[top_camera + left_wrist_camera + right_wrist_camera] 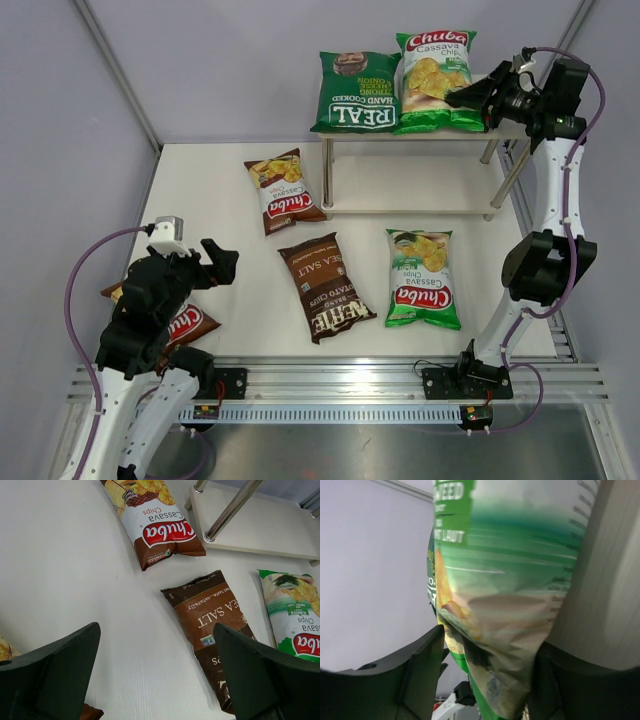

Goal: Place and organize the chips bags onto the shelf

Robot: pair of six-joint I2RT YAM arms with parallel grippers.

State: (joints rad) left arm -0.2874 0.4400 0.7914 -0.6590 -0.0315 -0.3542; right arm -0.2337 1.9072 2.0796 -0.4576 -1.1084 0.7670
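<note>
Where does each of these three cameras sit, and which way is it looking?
Top external: above and behind the arms, looking down on the table and shelf; both arms show.
Left wrist: on the left arm, facing forward over the Kettle bag; its fingers show.
Right wrist: on the right arm, close against a light green Chuba bag between its fingers.
Shared: top and left wrist both show the Kettle bag.

arms (pixel 562 195): white links, black joints | cables (pixel 69 300): lilac | pincer fingers (pixel 55 675): matte dark grey
</note>
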